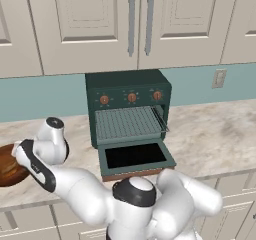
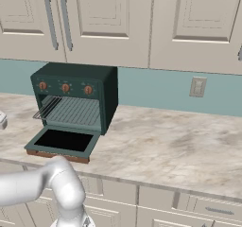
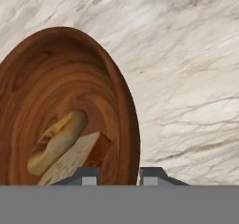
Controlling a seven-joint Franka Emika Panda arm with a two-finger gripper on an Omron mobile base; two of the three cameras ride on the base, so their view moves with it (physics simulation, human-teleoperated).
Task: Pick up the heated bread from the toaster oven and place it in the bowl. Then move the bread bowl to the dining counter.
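While the boxy dark green toaster oven (image 1: 129,113) stands open on the veined marble counter (image 2: 179,145) with its grey wire rack (image 1: 126,122) bare, the tan roundish piece of bread (image 3: 58,141) lies inside the glossy reddish-brown wooden bowl (image 3: 56,78), well left of the oven at the counter's near edge. In the hand view its long axis slants from lower left to upper right. The two-finger gripper (image 3: 119,175) pinches the bowl's rim, one fingertip inside, one outside
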